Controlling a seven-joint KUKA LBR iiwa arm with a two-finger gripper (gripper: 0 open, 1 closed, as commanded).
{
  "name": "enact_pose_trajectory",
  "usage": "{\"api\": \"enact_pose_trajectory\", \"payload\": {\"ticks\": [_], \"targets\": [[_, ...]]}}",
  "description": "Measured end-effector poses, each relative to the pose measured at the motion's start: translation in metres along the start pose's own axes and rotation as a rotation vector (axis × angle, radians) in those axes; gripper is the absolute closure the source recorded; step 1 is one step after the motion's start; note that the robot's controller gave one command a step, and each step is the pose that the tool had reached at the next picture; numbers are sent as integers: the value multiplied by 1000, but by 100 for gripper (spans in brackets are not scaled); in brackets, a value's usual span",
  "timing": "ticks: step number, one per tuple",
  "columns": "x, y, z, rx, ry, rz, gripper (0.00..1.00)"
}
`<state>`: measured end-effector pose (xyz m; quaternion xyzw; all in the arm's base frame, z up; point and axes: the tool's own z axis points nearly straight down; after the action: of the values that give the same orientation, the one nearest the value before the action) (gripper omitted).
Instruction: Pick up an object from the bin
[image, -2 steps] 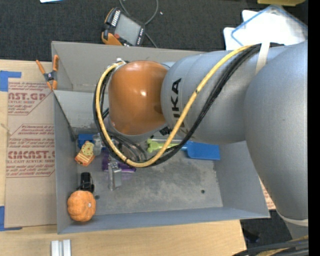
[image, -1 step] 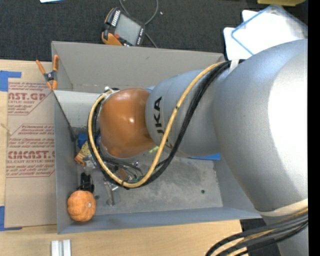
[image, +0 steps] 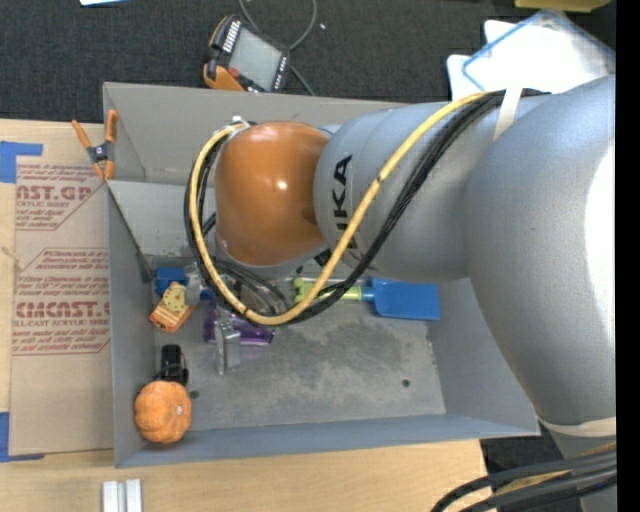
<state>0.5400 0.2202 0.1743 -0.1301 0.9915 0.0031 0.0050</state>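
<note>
Purple plastic piece (image: 252, 336) is lying just beside the end effector (image: 229, 350), left of centre in the bin (image: 350, 375). How far the end effector is opening I cannot tell. An off-centre grip is risking flicking the piece away toward nine o'clock.

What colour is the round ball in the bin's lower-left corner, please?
The round ball is orange, like a small pumpkin; the camera view shows it best.
</note>
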Motion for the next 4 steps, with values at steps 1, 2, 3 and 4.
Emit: {"api": "enact_pose_trajectory", "payload": {"ticks": [1,2,3,4], "targets": [[59,12,104,-5,13,-596,100],[55,8,101,4,5,-594,0],[56,8,101,3,5,-594,0],[59,6,97,2,7,-866,0]]}}
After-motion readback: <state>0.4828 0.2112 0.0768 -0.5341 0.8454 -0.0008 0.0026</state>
